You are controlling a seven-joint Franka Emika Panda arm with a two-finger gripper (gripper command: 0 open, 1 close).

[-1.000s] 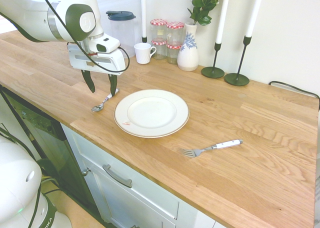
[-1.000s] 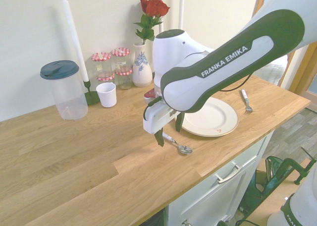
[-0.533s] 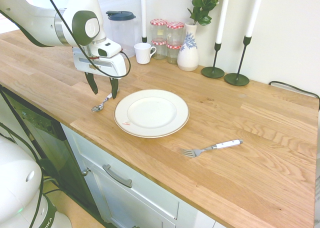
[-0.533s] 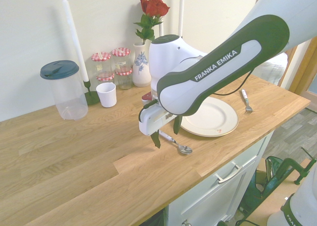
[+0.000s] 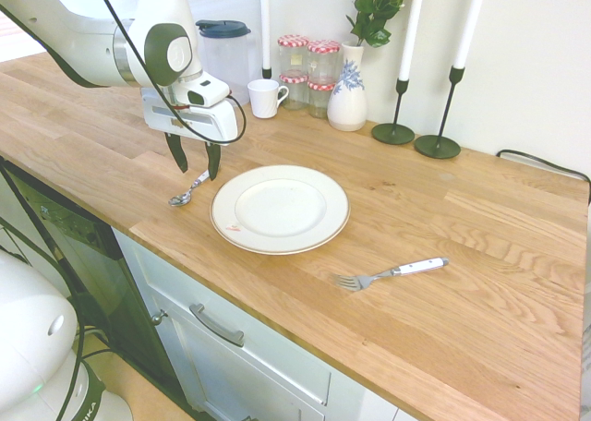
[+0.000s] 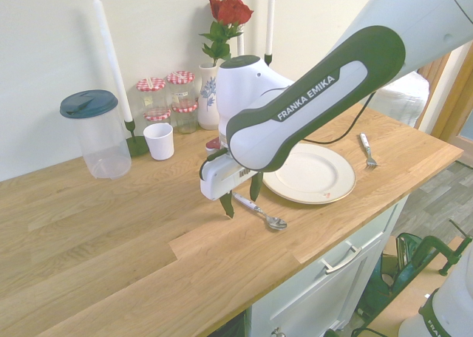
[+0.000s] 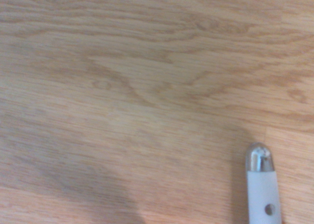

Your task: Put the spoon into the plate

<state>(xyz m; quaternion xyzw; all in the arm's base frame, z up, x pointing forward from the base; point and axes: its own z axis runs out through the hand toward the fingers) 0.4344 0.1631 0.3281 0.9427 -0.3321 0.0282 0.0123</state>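
on the counter right now: one spoon (image 5: 188,192), one fork (image 5: 391,272), one plate (image 5: 280,209), three white candles (image 5: 412,22), four red-lidded jars (image 5: 309,72), one white cup (image 5: 266,98), one vase (image 5: 348,91), one lidded plastic jug (image 6: 97,133).

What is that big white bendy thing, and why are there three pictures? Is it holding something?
That is a robot arm. At its end is a gripper with two dark fingers, open, holding nothing yet. Two pictures come from cameras on opposite sides of the wooden counter. The third comes from a small camera on the arm's wrist, looking straight down. On the counter lie a spoon, right under the fingers, a round plate beside it, and a fork farther off. The close-up shows the tip of the spoon's white handle. At the back stand a cup, jars and a vase.
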